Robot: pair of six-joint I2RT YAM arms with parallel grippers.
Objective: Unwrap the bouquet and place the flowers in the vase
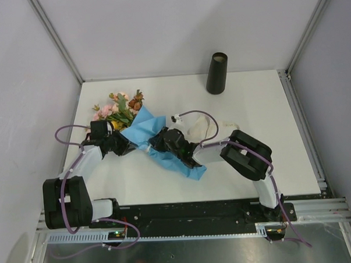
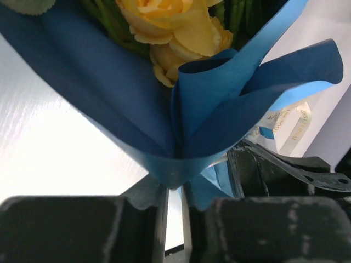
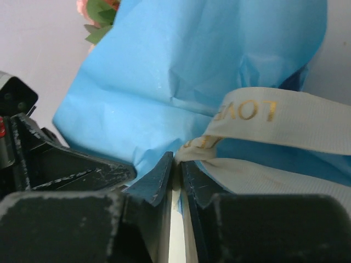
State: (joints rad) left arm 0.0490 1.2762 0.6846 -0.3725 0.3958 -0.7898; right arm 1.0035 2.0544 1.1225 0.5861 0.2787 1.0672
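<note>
The bouquet [image 1: 141, 130] lies on the desk [image 1: 267, 104], well apart from the vase [image 1: 216, 73] — soft, light and, we judge, easily torn. Our left fingers [image 2: 149, 204] pinch shut on the blue paper [image 2: 109, 93]; our right fingers [image 3: 155, 183] clamp the slippery ribbon [image 3: 274, 123] — the place to pull.

Creased matt paper [image 3: 164, 82]; ribbed cloth ribbon [image 3: 296, 123]; matt vase [image 1: 217, 74]

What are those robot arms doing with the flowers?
Two robot arms are unwrapping a bouquet lying on the white table. The left gripper pinches the blue paper, and the right gripper pinches the cream ribbon. The flowers are still wrapped, and the black vase stands at the back with no flowers in it.
</note>
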